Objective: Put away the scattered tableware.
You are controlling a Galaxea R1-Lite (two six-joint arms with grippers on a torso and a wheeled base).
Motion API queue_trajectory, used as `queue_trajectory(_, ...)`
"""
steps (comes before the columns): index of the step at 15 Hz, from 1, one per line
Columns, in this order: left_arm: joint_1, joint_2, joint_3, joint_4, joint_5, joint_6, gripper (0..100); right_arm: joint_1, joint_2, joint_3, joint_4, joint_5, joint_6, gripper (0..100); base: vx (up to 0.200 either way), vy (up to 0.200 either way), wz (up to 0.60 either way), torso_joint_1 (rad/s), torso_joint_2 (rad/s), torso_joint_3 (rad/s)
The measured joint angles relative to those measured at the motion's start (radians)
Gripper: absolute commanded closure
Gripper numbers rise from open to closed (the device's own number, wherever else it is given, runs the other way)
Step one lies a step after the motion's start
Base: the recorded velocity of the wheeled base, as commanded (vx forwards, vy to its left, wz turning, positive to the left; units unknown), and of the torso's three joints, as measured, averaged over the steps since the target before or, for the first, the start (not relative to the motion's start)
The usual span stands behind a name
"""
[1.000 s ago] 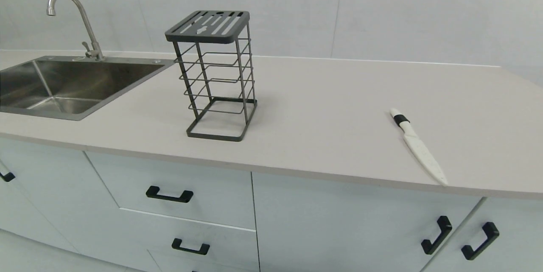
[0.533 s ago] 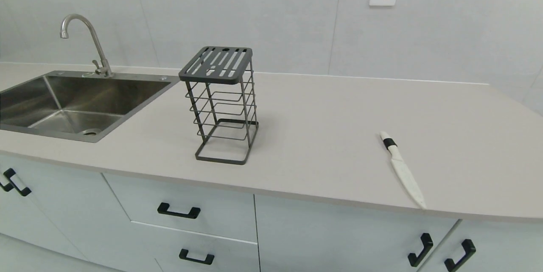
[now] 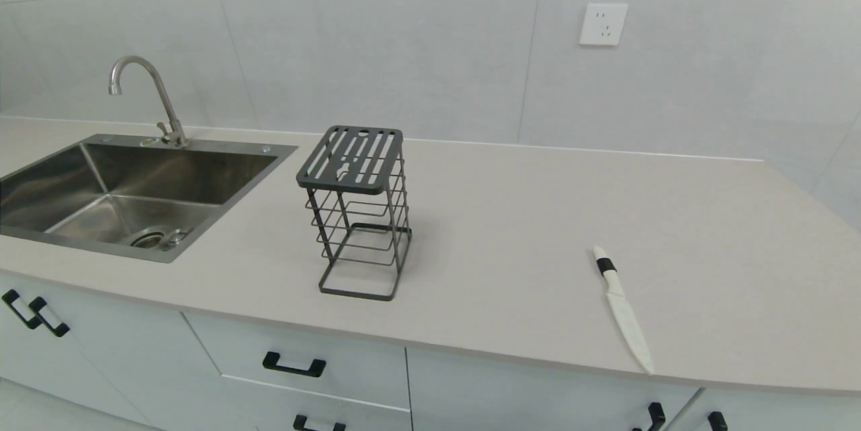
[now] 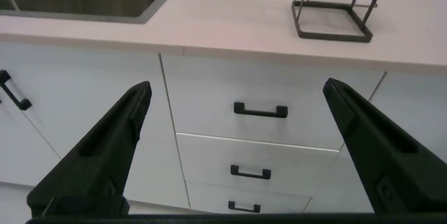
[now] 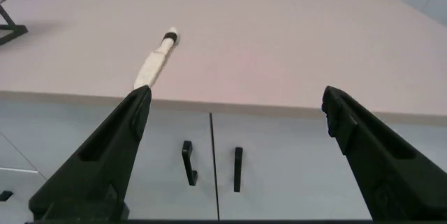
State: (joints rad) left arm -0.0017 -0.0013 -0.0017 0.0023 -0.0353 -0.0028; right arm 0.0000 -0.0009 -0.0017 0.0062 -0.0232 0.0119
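Observation:
A white knife [image 3: 622, 310] with a black band on its handle lies on the grey countertop [image 3: 511, 243] at the right, its tip at the front edge. A dark wire rack [image 3: 356, 216] with a slotted top stands upright near the middle of the counter. My left gripper [image 4: 237, 88] is open, higher than the countertop and in front of it, with the rack's base [image 4: 332, 25] beyond it. My right gripper [image 5: 236, 93] is open too, above the counter's height, and the knife [image 5: 155, 60] lies on the counter beyond it.
A steel sink [image 3: 168, 182] with a curved faucet [image 3: 144, 91] is set into the counter at the left. Drawers with black handles [image 4: 260, 110] run under the counter. A wall socket [image 3: 603, 24] sits on the tiled wall behind.
The whole head picture has shifted downward, so the camera has moved. The knife and rack keep their places on the counter.

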Motion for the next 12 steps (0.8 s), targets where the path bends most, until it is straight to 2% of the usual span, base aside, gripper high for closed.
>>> queue_trajectory(5,0.0,0.0,0.0,0.0,0.0,0.0,0,0.0,0.0,0.0,0.0,0.0,0.0,0,0.0,0.0,0.0,0.287,-0.56,-0.269)
queue_trajectory(6,0.0,0.0,0.0,0.0,0.001,0.0,0,0.0,0.0,0.0,-0.001,0.0,0.0,0,0.0,0.0,0.0,0.144,-0.27,-0.134)
queue_trajectory(10,0.0,0.0,0.0,0.0,0.002,0.0,0,0.0,0.0,0.0,-0.001,0.005,0.003,0,0.0,0.0,-0.6,0.049,-0.08,-0.037)
queue_trajectory(12,0.001,0.0,0.0,0.0,0.001,0.0,0,0.0,0.0,0.0,-0.002,0.004,0.001,0,0.0,0.0,0.0,0.0,0.0,0.0)
